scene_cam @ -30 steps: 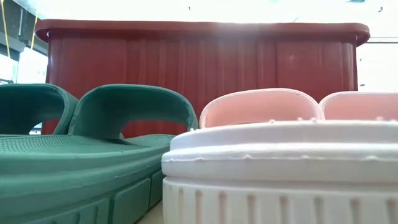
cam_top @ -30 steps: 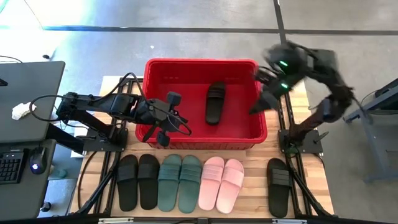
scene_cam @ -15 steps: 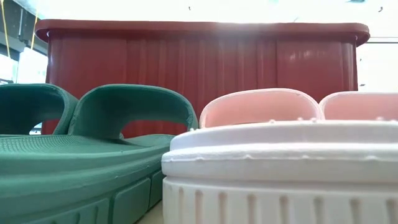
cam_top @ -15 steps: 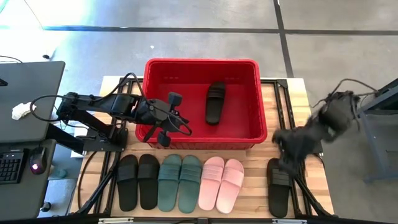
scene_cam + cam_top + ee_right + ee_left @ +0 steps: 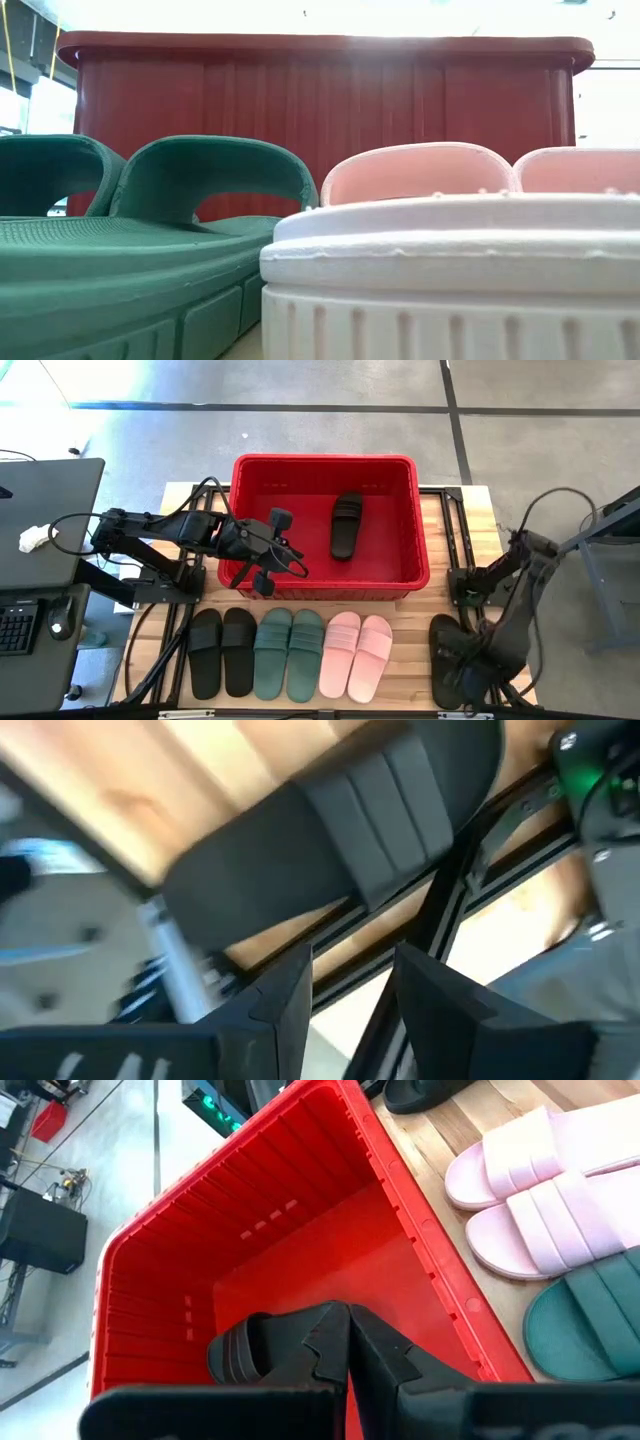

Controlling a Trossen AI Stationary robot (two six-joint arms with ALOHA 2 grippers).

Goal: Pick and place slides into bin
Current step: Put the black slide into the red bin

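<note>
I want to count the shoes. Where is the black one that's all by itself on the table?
In the high view, the lone black slide lies at the table's right front corner, right of the pink pair, under the right gripper.

one slide [image 5: 346, 525] in bin [image 5: 250, 575], others [image 5: 290, 652] before it

Left gripper [image 5: 268, 555] closed and level; right gripper [image 5: 350, 985] open, pointing down.
</note>
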